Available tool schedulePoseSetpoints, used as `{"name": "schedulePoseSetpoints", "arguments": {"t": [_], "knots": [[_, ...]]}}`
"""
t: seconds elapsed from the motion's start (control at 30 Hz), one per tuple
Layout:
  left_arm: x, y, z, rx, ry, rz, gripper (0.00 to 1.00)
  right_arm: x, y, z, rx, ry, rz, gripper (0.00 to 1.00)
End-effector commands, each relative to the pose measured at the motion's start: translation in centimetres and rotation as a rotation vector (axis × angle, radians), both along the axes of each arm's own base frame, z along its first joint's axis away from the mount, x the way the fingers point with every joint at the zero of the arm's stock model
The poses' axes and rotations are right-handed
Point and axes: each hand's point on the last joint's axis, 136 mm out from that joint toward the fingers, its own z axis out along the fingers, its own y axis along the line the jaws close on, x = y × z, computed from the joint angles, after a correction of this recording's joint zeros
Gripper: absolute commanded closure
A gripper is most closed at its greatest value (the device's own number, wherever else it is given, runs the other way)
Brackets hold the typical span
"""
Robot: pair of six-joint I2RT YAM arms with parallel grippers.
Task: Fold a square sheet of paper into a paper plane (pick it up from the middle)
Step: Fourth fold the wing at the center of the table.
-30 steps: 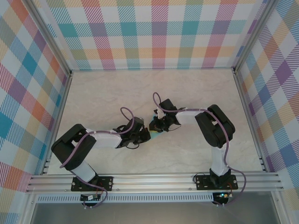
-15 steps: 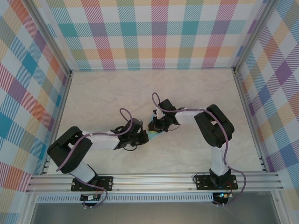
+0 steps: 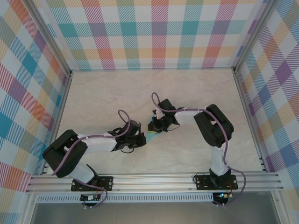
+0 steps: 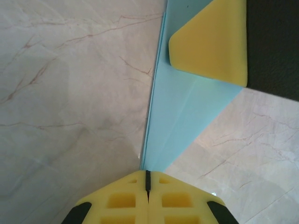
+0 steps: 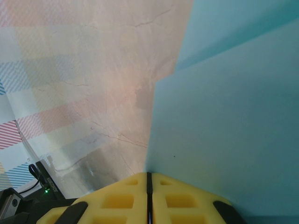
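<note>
The light blue sheet of paper (image 3: 152,136) is folded into a narrow layered strip with a crease and lies between my two grippers on the middle of the table. My left gripper (image 3: 142,138) is shut on its near end. In the left wrist view the folded paper (image 4: 182,116) runs up from my left gripper (image 4: 147,177) to a yellow finger (image 4: 210,42) of the right gripper lying over its far end. My right gripper (image 3: 156,129) is shut too. In the right wrist view the paper (image 5: 224,116) rises from my right gripper (image 5: 149,179) and spreads to the right.
The marble table top (image 3: 107,98) stretches to the plaid walls (image 3: 154,32) at the back and both sides. An aluminium rail (image 3: 154,179) carrying both arm bases runs along the near edge. The two arms bend inward and meet at the middle.
The left arm has sunk, its elbow moving left and nearer, and its gripper has drawn slightly down-left along the paper. The right arm has hardly moved.
</note>
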Motion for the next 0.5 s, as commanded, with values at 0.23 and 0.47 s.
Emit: {"name": "schedulePoseSetpoints", "arguments": {"t": [0.23, 0.47], "knots": [[-2.6, 3.1, 0.4, 0.146, 0.066, -0.041, 0.98, 0.3, -0.6, -1.1, -0.063, 0.016, -0.021, 0.89], [2.3, 1.9, 5.5, 0.058, -0.119, 0.055, 0.83, 3.1, -0.3, 5.7, -0.025, -0.15, -0.091, 0.66]]}}
